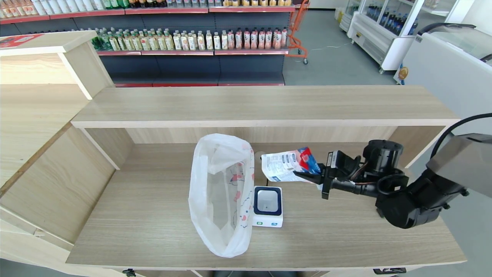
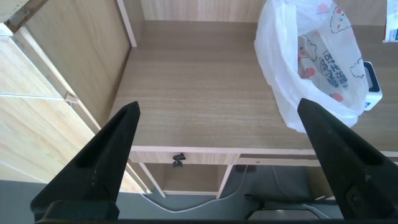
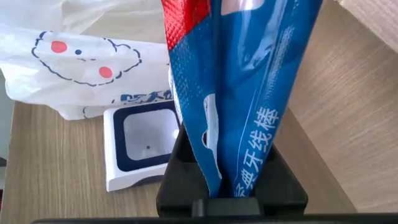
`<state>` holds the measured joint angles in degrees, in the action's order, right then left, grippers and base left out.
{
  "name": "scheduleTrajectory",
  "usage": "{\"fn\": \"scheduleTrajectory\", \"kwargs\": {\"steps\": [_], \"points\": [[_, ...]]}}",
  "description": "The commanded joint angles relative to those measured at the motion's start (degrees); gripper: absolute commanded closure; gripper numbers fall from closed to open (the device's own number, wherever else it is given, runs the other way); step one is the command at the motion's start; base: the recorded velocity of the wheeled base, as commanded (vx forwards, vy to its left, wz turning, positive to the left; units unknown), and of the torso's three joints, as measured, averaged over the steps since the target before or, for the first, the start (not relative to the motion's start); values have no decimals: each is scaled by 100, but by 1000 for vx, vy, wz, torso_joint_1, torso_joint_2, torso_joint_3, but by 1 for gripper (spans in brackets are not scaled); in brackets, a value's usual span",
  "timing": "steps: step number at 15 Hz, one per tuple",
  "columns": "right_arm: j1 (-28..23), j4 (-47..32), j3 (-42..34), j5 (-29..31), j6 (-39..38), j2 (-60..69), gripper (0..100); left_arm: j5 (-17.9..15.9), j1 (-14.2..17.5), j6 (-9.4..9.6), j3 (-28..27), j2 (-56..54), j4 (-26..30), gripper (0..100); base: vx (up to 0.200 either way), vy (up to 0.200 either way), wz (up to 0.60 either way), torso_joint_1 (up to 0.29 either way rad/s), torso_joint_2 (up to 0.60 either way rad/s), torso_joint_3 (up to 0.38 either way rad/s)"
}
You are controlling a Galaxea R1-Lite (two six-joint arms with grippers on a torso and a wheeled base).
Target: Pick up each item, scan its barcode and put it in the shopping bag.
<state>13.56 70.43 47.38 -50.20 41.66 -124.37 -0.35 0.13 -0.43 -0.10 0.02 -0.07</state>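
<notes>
The robot's right gripper was clamped on one end of a blue, red and white packet, which it held in the air above the wooden counter, just beyond and to the right of the white barcode scanner. The white plastic shopping bag, printed with cartoon figures, stood open-mouthed on the counter, pressed against the scanner's left side. The left gripper hung over the counter's near edge, off to the left of the bag, its fingers spread wide.
</notes>
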Motion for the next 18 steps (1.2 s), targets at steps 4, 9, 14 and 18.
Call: {"fn": "scheduleTrajectory", "kwargs": {"steps": [4, 9, 14, 18], "points": [[68, 129, 52, -218, 589, -791, 100, 0, 4, -1, 1, -2, -1, 0, 0, 0, 0, 0, 0, 0], [182, 208, 333, -605, 792, -1195, 100, 0, 4, -1, 1, -2, -1, 0, 0, 0, 0, 0, 0, 0], [244, 428, 763, -983, 1029, -1599, 100, -9, 4, -1, 1, -2, -1, 0, 0, 0, 0, 0, 0, 0], [209, 411, 860, -1150, 1328, -1801, 100, 0, 4, -1, 1, -2, -1, 0, 0, 0, 0, 0, 0, 0]]}}
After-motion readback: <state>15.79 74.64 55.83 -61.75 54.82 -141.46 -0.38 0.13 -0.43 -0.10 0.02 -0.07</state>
